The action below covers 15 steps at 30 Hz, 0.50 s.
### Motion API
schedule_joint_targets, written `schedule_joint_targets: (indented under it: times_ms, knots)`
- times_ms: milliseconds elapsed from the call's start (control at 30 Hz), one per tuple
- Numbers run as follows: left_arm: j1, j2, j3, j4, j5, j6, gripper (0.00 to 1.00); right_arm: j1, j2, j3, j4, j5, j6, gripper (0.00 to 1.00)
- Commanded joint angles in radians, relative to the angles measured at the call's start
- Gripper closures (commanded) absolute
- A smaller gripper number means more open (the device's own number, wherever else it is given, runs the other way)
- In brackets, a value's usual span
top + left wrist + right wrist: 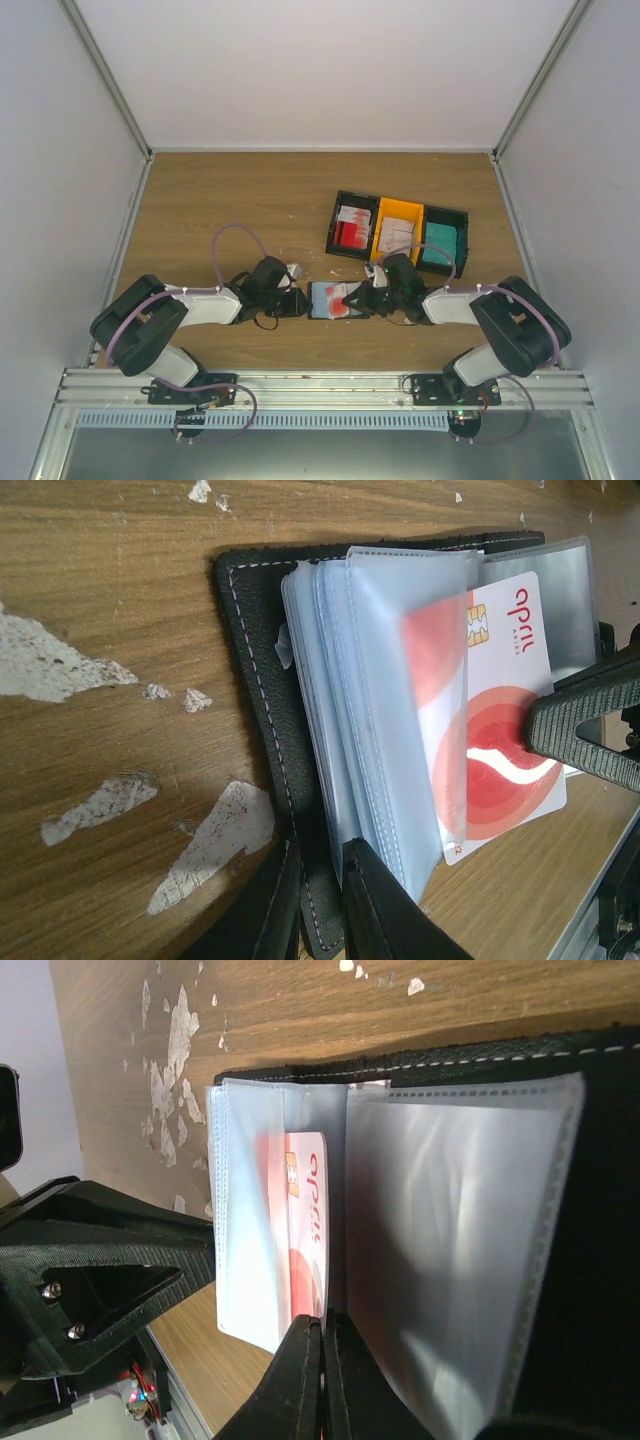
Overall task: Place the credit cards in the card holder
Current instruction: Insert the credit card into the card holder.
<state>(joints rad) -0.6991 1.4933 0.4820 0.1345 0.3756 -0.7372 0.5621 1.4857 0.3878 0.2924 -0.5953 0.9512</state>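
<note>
One card, red-and-white, half inside a clear sleeve of the open wallet on the desk, long axis parallel to the fold, chip end away from the left gripper clamping the wallet edge, exposed long edge pinched in the right gripper

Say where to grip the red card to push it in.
Red card: pinch the bare end across its flat faces, coming from the right arm's side. The other end is already under a clear sleeve of the wallet.
</note>
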Motion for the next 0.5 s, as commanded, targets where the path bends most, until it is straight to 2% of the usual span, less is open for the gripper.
schedule_joint_targets:
  times_ms: [0,167,467]
  knots:
    - [-0.029,0.025,-0.024,-0.012,0.021,-0.012,0.85,0.015,0.007,-0.025,-0.007,0.095,0.064,1.00]
    - [-0.038,0.032,-0.026,-0.009,0.020,-0.016,0.85,0.019,0.010,-0.007,-0.009,0.125,0.093,0.99]
    - [-0.045,0.040,-0.020,-0.008,0.028,-0.018,0.85,0.026,0.066,0.038,-0.015,0.081,0.059,0.99]
